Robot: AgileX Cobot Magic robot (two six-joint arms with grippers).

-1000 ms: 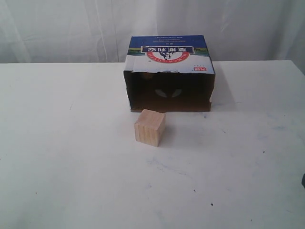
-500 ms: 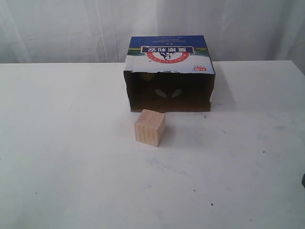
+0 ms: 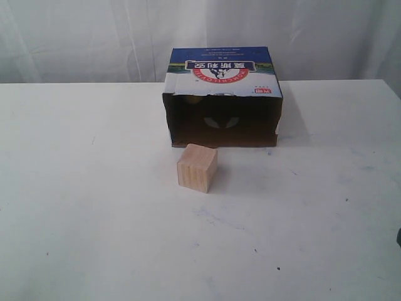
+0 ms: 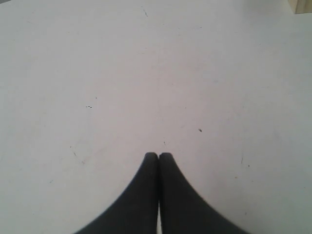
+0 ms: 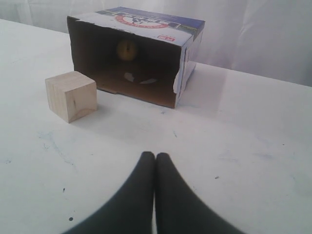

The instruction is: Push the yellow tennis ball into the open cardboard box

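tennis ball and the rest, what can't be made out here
yellow tennis ball: exterior view, only a dim speck in the open cardboard box's shadow.
Ball's seam and resting spot: right wrist view, too dark inside the box.
wooden cube: left wrist view, cut by the frame edge.

Exterior view: raised, facing the front of the table (image 3: pixel 75 238), looking slightly down into the cardboard box (image 3: pixel 222 75) mouth.
Left wrist view: close over bare table, looking down past the left gripper (image 4: pixel 158 156).
Right wrist view: low, behind the right gripper (image 5: pixel 155 156), facing the cardboard box mouth obliquely.
Shared: cardboard box and wooden cube (image 3: pixel 197 167), in exterior and right wrist views.
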